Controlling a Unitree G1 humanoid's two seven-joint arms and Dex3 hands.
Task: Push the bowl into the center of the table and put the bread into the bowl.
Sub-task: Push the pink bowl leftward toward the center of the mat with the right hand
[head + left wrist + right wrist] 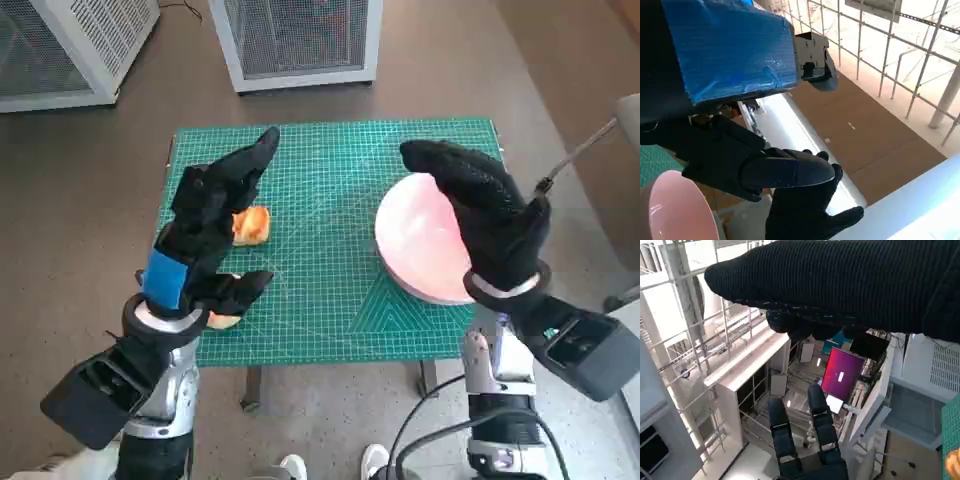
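bowl at the table's right edge, both hands raised and holding nothing.
your right robot hand (480, 205), knit glove, fingers spread, hovers over the smooth pink bowl (420, 245), likely lined up to push it toward center. your left robot hand (205, 225), fingers apart, hangs above the golden bread (252, 224) on the gridded green mat covering the table (330, 320); 1 more bread piece (222, 320) peeks out near its wrist.

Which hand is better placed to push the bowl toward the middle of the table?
The right hand. It hovers directly over the pink bowl on the table's right side, while the left hand is over the bread on the far side.
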